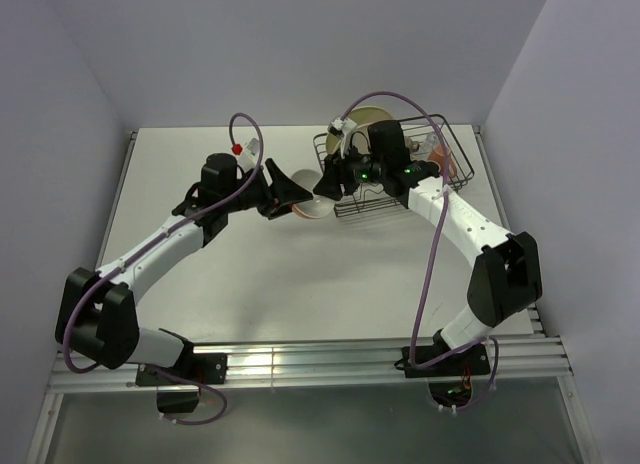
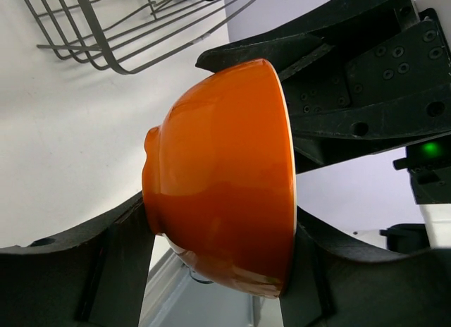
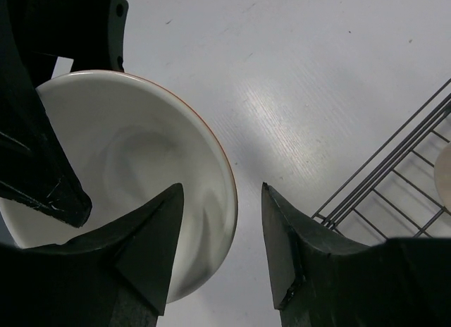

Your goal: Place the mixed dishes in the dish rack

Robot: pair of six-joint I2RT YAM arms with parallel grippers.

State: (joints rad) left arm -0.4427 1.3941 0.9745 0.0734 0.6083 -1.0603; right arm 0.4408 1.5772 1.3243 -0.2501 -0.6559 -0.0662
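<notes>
Plain white table w/ a matte top, boxed in on 3 sides by pale lavender-grey walls. Aluminium rail runs along the near edge. Lighting's soft & even, only faint shadows on the tabletop imo.

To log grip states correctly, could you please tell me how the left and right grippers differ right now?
The left gripper is shut on the bowl, holding it tipped on its side; the right gripper is open and grips nothing. The left gripper's fingers press base and mouth; the right gripper's fingers sit either side of the rim, contact unclear. Both meet at the bowl, beside the dish rack.
</notes>
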